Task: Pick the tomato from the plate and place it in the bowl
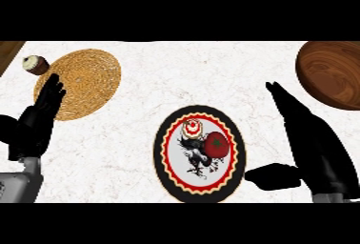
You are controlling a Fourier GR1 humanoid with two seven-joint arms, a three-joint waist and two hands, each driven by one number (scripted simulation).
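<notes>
Tomato [216,145] on plate [161,153], bowl [304,71] apart at R.

1 red tomato, lying R of centre on 1 black-rimmed plate w/ red scalloped border and bird motif, mid-tabletop [211,71]. 1 wooden bowl at far R edge, well apart from plate. 1 round woven mat [88,81] far L, 1 cupcake [34,64] just beside its upper-L edge. L robot hand [38,119] at L edge, fingers straight, holding nothing, fingertips over mat's rim. R robot hand [309,138] between plate and bowl, fingers straight, thumb spread toward plate, holding nothing, clear of tomato.
</notes>
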